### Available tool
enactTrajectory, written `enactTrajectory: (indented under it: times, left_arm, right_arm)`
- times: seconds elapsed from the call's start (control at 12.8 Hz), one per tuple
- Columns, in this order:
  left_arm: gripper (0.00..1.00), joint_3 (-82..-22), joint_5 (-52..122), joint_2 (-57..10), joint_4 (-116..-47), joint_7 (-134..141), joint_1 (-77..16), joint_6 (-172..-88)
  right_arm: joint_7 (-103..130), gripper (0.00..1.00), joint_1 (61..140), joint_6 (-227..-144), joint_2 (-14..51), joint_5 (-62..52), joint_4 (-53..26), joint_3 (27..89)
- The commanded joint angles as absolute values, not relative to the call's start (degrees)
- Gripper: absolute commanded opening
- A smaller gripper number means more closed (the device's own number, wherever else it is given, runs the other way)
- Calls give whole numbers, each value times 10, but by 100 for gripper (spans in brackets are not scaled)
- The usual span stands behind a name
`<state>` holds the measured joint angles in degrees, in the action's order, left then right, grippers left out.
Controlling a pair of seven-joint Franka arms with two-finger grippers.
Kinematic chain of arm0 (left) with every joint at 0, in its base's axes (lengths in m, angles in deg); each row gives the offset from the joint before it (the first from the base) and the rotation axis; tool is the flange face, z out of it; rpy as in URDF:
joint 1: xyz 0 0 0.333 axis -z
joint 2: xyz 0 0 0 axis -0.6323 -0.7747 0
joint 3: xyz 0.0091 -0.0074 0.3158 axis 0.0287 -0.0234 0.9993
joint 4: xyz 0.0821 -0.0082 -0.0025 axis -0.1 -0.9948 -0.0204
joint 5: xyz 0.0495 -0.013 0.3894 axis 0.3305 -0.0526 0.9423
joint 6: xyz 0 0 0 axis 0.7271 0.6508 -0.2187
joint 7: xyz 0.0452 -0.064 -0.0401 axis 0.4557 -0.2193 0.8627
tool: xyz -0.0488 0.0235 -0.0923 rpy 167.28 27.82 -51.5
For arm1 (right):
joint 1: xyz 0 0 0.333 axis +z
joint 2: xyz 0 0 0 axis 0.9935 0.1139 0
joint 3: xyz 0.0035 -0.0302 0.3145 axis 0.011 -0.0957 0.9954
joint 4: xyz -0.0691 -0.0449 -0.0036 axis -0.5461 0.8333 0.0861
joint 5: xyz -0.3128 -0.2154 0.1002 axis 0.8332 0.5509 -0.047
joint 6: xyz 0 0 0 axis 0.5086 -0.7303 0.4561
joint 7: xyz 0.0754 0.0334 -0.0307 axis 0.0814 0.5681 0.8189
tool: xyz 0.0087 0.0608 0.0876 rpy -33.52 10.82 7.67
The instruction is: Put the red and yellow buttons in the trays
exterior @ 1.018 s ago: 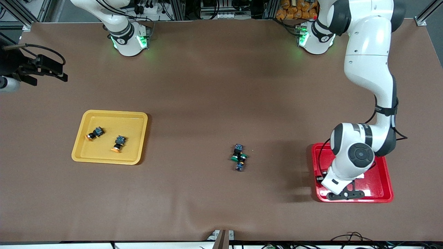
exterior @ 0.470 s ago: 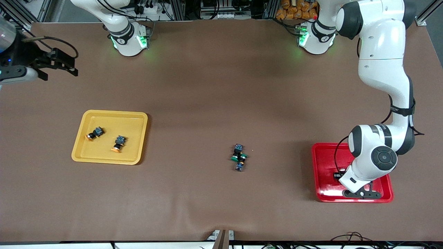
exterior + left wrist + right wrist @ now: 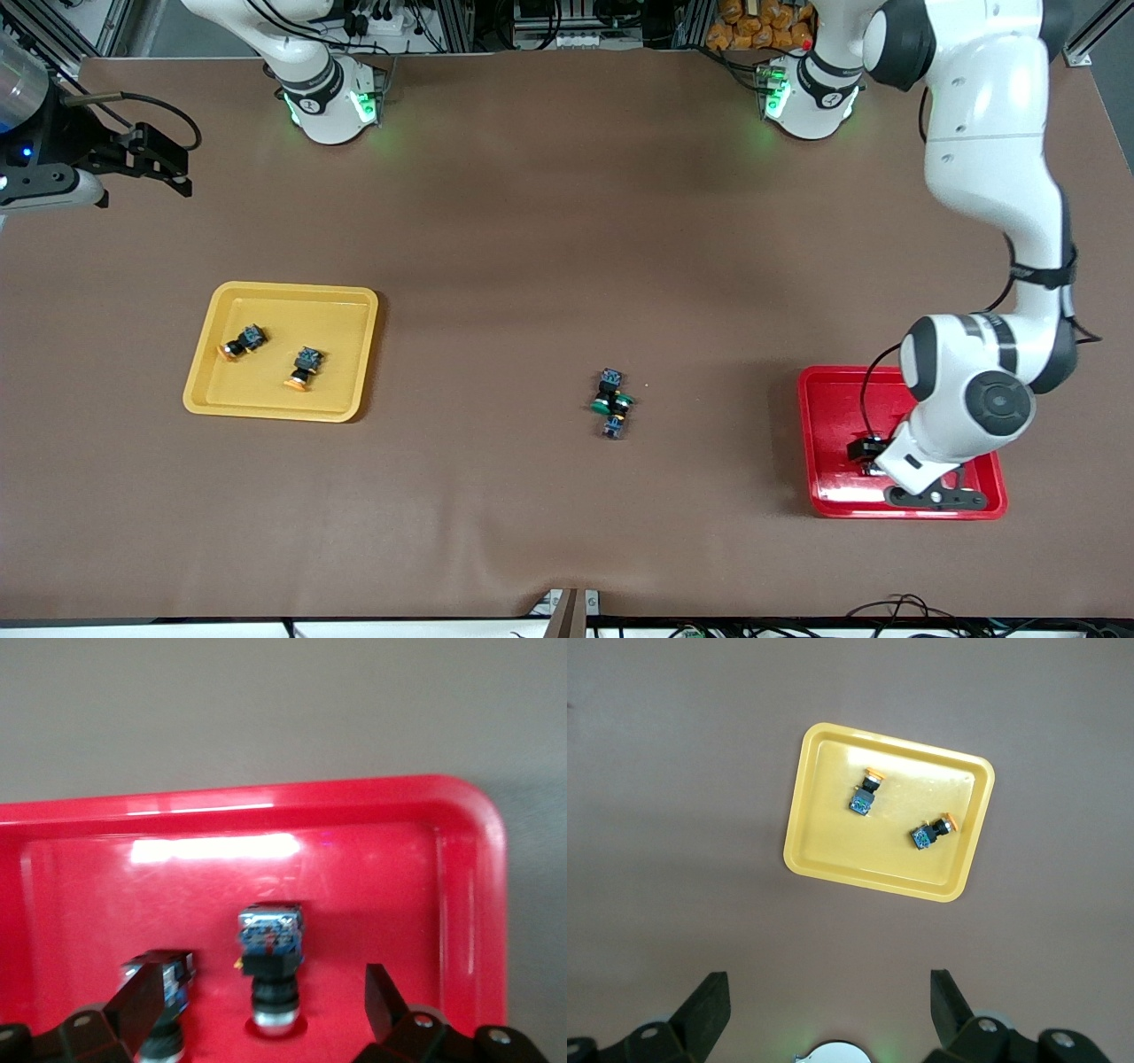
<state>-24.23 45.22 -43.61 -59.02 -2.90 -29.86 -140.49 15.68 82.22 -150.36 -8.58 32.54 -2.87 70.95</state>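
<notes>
The red tray (image 3: 831, 406) lies at the left arm's end of the table. My left gripper (image 3: 873, 458) hangs low over it, open. In the left wrist view the tray (image 3: 372, 868) holds two buttons lying on their sides. One button (image 3: 270, 966) lies between the open fingers of my left gripper (image 3: 261, 1014), untouched. The other button (image 3: 168, 988) is partly hidden by a finger. The yellow tray (image 3: 341, 323) holds two yellow-capped buttons (image 3: 241, 341) (image 3: 304, 365). My right gripper (image 3: 146, 159) is open, high near the right arm's end. Its wrist view shows that tray (image 3: 833, 859) and both buttons (image 3: 864, 796) (image 3: 932, 833).
Two green-capped switches (image 3: 611, 403) lie together on the brown table mid-way between the trays. The right arm's base (image 3: 833, 1052) shows under my right gripper (image 3: 828, 1010). The left arm's elbow stands above the red tray.
My left gripper has moved across the red tray toward the left arm's end of the table. My right gripper has moved slightly down and slightly toward the bases.
</notes>
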Motion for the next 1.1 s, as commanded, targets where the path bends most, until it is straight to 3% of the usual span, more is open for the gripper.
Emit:
enactTrajectory:
  times: [0.0, 0.31, 0.63, 1.02]
  left_arm:
    - [100, -245, 446, -367, -606, -27, -310, -1349]
    - [100, -245, 429, -286, -612, -34, -313, -1266]
    - [100, -246, 428, -179, -662, -39, -317, -1216]
    - [100, -245, 428, 2, -809, -39, -317, -1205]
  right_arm:
    - [151, 100, 806, -1494, -86, 337, -21, 726]
    - [150, 100, 796, -1493, -86, 332, -22, 727]
    - [150, 100, 783, -1493, -86, 332, -23, 740]
    - [154, 100, 773, -1493, -87, 330, -24, 756]
